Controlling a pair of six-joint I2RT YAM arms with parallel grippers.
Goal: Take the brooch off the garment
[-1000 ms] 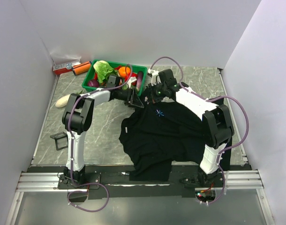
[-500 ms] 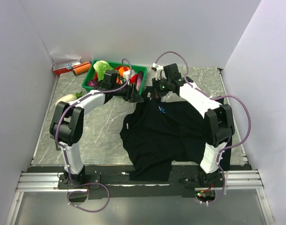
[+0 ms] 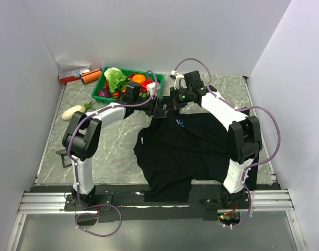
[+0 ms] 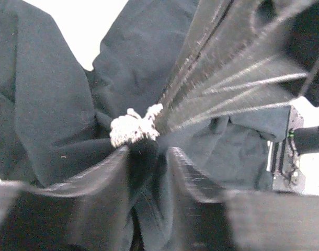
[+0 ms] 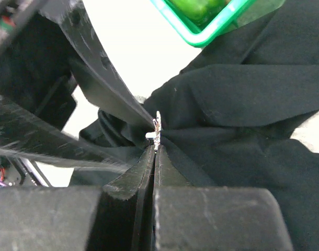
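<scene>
**Item:** brooch (image 4: pixel 134 127).

**Location:** on the chest of the shirt (image 3: pixel 175 151), toward the collar end, at the spot where both grippers meet. The shirt lies spread on the table, with its far edge near the tray (image 5: pixel 200 37).

**Appearance:** tiny. From above it is a whitish speck against matte black. Close up from the left wrist it is a knobbly, sparkling white cluster. Edge-on from the right wrist it is a thin bright sliver standing up out of the cloth.

**Right gripper (image 5: pixel 155 149):** jaws closed tight, with the brooch rising directly from their tips. They seem to nip its lower edge (whether metal or only the cloth under it is caught cannot be told for sure).

**Left gripper (image 4: pixel 148 152):** jaws part-way apart, straddling a bunched fold of shirt just below the brooch. Cloth lies in the gap, but the jaws are still closing and do not yet grip the fabric.

**Progress:** judged as approach and grasp done, removal not yet done. The brooch sits in the fabric, and folds radiate from it as if under tension.

**Remaining:** work the pin free of the cloth, then carry it clear of the shirt.
</scene>
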